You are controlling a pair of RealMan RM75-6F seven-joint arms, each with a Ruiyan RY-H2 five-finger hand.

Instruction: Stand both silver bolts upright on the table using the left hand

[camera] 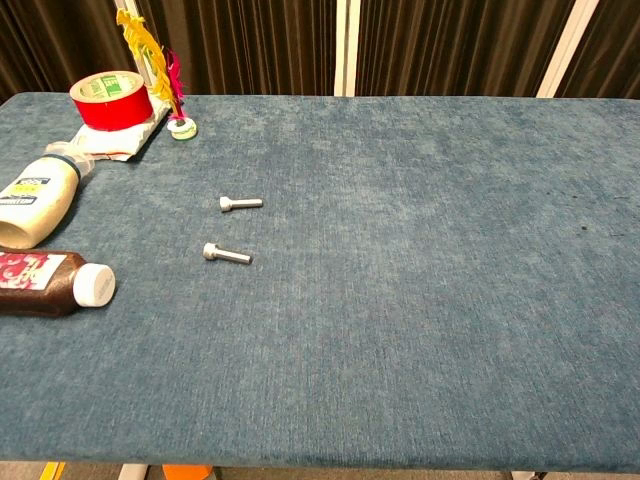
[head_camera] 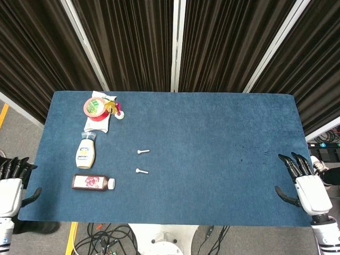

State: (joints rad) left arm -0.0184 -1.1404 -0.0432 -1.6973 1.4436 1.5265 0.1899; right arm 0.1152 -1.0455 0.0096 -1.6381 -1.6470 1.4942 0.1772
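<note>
Two small silver bolts are lying flat on the blue table, left of its centre. The far bolt (camera: 240, 203) is pointing its shank right, head to the left. The near bolt (camera: 226, 254) is lying just nearer, shank angling right and slightly nearward.

Two bolts lie flat on table (head_camera: 212, 133), left of middle: far bolt (head_camera: 143, 151), near bolt (head_camera: 141, 171) just behind it toward near edge. Left of bolts: mayo bottle (head_camera: 86, 153) on its side, juice bottle (head_camera: 93, 183) nearer. Tape roll (head_camera: 94, 107) on snack bag (head_camera: 101, 121) at far left corner, feather toy (head_camera: 114, 110) beside. Left hand (head_camera: 10, 191) and right hand (head_camera: 308, 188) at table's near corners, well apart from the bolts.
</note>
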